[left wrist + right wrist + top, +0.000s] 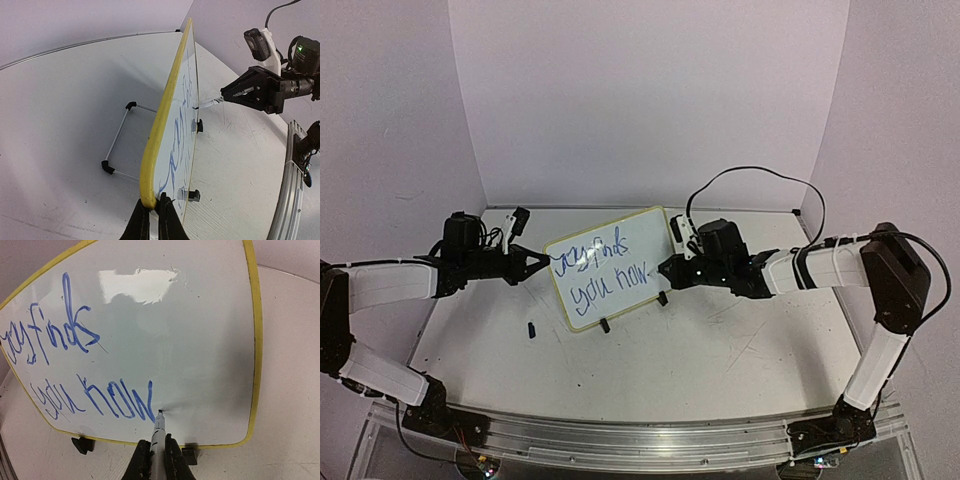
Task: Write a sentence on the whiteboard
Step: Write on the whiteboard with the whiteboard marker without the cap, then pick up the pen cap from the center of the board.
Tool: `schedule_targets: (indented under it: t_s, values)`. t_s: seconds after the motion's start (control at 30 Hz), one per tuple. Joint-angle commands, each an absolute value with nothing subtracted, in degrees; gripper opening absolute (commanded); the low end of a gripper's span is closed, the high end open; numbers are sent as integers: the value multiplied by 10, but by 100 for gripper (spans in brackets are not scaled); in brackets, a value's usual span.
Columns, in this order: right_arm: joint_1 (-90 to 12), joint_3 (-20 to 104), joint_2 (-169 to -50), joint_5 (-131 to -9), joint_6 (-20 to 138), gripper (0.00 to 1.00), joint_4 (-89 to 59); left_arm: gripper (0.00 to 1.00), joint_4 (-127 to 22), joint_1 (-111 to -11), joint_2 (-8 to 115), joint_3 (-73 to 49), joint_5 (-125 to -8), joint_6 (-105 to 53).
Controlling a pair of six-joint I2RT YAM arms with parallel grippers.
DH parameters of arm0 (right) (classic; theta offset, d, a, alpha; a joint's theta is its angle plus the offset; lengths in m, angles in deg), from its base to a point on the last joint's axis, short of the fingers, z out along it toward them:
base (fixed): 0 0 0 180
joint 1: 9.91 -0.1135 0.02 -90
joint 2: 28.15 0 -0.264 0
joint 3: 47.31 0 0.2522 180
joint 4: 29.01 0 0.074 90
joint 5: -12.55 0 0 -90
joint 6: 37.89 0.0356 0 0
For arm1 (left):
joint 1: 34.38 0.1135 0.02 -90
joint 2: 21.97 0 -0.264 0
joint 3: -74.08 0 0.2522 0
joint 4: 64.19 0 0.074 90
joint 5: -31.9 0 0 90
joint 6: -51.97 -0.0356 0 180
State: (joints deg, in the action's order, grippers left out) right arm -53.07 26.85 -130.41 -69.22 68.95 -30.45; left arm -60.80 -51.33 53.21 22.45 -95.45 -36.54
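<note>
Pale lilac walls (650, 100) enclose white table (720, 370) (scuffed); even light.

The whiteboard (165, 325) carried blue handwriting (75, 335) in two lines. The upper line ended in "finds", after a scrawl at its start that could not be made out. The lower line read "you now", or perhaps "you how".
</note>
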Motion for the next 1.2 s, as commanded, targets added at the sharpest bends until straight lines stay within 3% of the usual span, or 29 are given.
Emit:
schedule_targets:
  t_s: [0.0,0.1,0.3,0.47,0.53,0.6,0.8,0.9,0.97,1.0,1.17]
  values:
    - [-532,289,-1304,-697,692,0,-323,0,-575,-516,538,215,-920,-410]
    - [-533,262,-1250,-674,698,0,-327,2,-575,-515,537,214,-906,-405]
    - [-533,180,-1108,-701,691,0,-298,35,-572,-513,533,204,-893,-390]
    - [-533,164,-1077,-721,683,0,-280,49,-572,-510,508,201,-896,-378]
    - [-533,163,-1065,-722,682,0,-279,67,-572,-510,484,206,-900,-359]
    - [-533,164,-1054,-727,675,0,-272,76,-565,-510,452,207,-903,-347]
    - [-533,159,-1022,-748,652,0,-255,81,-434,-506,329,186,-830,-281]
    - [-533,154,-1012,-746,650,0,-255,76,-319,-507,288,151,-727,-90]
    - [-533,149,-1005,-742,651,0,-254,70,-253,-507,273,161,-723,35]
    - [-533,143,-1000,-742,652,0,-257,73,-222,-509,262,187,-737,107]
    - [-533,124,-988,-736,652,0,-274,73,-101,-550,260,207,-649,171]
